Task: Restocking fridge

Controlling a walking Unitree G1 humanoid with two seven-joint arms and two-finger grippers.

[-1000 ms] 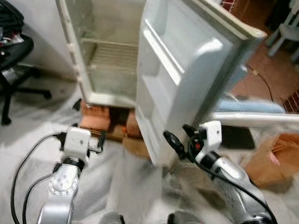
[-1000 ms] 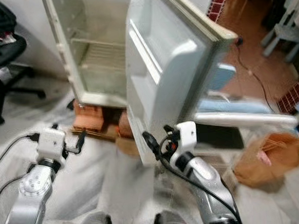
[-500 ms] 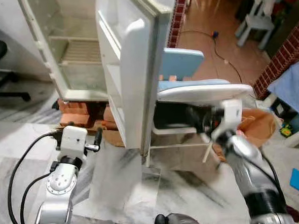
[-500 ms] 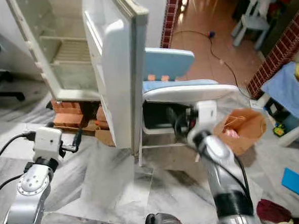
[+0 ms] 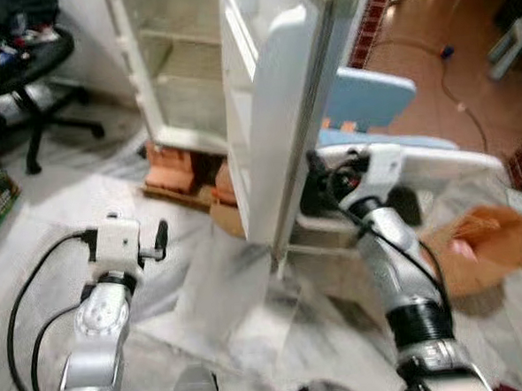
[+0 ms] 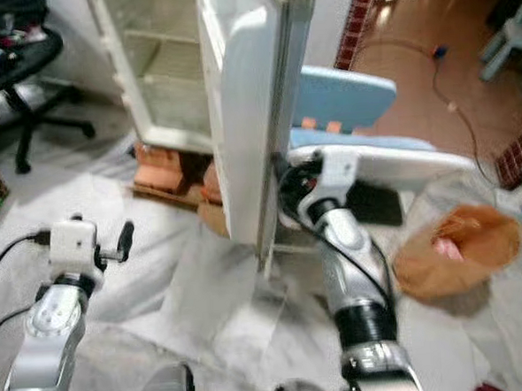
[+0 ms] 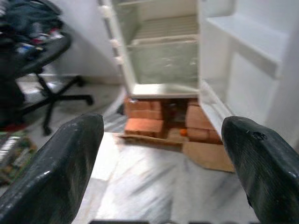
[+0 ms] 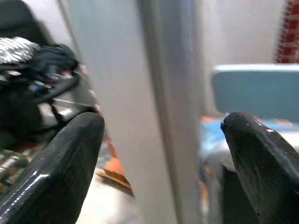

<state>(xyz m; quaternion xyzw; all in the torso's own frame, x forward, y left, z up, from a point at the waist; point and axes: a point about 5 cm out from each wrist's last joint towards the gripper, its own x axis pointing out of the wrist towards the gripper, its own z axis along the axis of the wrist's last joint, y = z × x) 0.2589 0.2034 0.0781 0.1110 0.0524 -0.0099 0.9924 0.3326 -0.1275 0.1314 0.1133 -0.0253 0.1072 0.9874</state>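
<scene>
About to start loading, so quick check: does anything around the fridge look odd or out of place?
Yes. The fridge stands propped on bricks rather than on the floor, with flattened cardboard under the open door. Its shelves look empty. The right gripper is at the door's outer edge.

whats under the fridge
The fridge stands on reddish bricks, with a flattened piece of cardboard on the floor in front. The open door hides what lies under its right side.

The grey marbled tile floor (image 5: 224, 313) carries a white fridge (image 5: 183, 76) raised on orange bricks (image 5: 173, 176), with flat brown cardboard (image 5: 227, 220) beside them (edges blurred), a black swivel chair (image 5: 33, 94) and a brown paper bag (image 5: 477, 249).
</scene>
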